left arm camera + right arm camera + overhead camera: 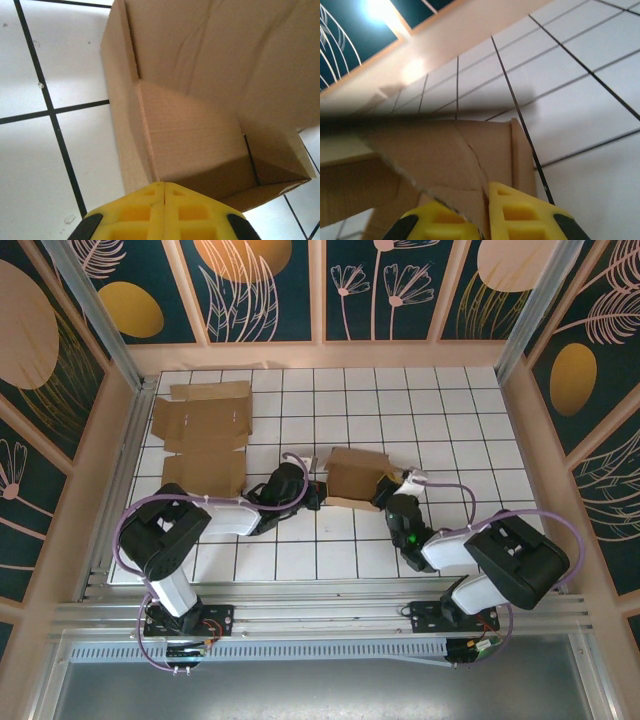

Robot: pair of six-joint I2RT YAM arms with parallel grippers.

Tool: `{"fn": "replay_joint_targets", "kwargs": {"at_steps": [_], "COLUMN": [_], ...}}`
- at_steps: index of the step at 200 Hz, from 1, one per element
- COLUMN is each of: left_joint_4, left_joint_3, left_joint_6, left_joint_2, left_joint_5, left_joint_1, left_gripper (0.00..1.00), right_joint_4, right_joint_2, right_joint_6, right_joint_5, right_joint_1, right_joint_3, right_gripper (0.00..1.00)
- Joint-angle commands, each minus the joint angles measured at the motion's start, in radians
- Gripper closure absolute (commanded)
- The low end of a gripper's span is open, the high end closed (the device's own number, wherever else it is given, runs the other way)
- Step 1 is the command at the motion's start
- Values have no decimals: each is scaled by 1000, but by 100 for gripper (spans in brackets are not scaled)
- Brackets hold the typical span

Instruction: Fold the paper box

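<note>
Your white tiled worktop (450, 440) carries two pieces of cardboard. The larger is a flat, unfolded cardboard blank (205, 435) lying at the far left, right beside your left arm. The smaller is the paper box (355, 478), partly folded and standing near the middle of the worktop between your two hands. In the left wrist view the paper box (200, 140) shows plain brown panels meeting at creased corners, and the hollow they form holds bare cardboard. Your left hand (310, 492) sits just beside the box's left side. Up close, this hand (163, 192) has its yellow fingers pressed together with nothing between them. Your right hand (385, 492) is at the box's right side. Its wrist view shows this hand (484, 210) nearly closed, with a thin cardboard wall of the box (445, 155) running down between the fingers.
</note>
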Motion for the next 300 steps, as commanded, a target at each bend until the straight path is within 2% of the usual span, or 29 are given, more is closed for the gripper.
{"fn": "replay_joint_targets", "kwargs": {"at_steps": [1, 23, 37, 59, 86, 112, 132, 147, 156, 165, 167, 185, 195, 207, 224, 254, 263, 278, 300], "left_joint_4": [-77, -59, -50, -54, -35, -83, -188, -402, -549, -633, -638, -569, -564, -625, -655, -655, -647, -623, -555], "left_joint_3": [-34, -55, -71, -95, -143, -165, -156, -56, 55, 151, 164, 230, 286, 386, 471, 463, 438, 389, 326], "left_joint_6": [-19, -31, -36, -45, -88, -125, -186, -243, -246, -249, -250, -297, -291, -230, -154, -123, -116, -116, -132], "left_joint_2": [-6, -56, -83, -147, -264, -401, -560, -611, -573, -507, -497, -392, -331, -241, -121, -20, -18, -18, 23], "left_joint_5": [9, 4, 5, 5, 19, 32, 12, -95, -129, -79, -60, 108, 146, 154, 238, 273, 272, 276, 329], "left_joint_1": [-5, -5, -5, -5, -5, -5, -5, -3, 11, 52, 63, 165, 200, 205, 204, 198, 196, 197, 193], "left_gripper": [100, 100, 99, 94, 75, 74, 73, 69, 67, 64, 64, 54, 47, 40, 37, 38, 41, 46, 62], "right_joint_4": [-187, -279, -341, -457, -655, -833, -986, -1125, -1201, -1279, -1295, -1403, -1459, -1516, -1506, -1439, -1406, -1342, -1237], "right_joint_2": [-61, -168, -244, -410, -692, -951, -1038, -956, -847, -716, -685, -421, -293, -166, -52, 19, 18, 9, 2], "right_joint_6": [30, 29, 9, -14, -24, -29, 0, 20, -3, -25, -32, -89, -134, -211, -256, -251, -239, -203, -162], "right_joint_5": [-1, -7, -10, -59, -212, -374, -392, -371, -437, -570, -618, -1012, -1101, -1136, -1191, -1184, -1171, -1140, -1090], "right_joint_1": [22, 23, 23, 23, 22, 21, 16, -23, -90, -176, -224, -487, -557, -567, -564, -528, -518, -507, -490], "right_joint_3": [-51, -60, -62, -70, -55, -3, 118, 275, 386, 509, 535, 721, 793, 866, 890, 824, 789, 721, 615], "right_gripper": [78, 55, 47, 42, 39, 38, 31, 21, 20, 18, 18, 17, 17, 17, 17, 18, 20, 29, 39]}}
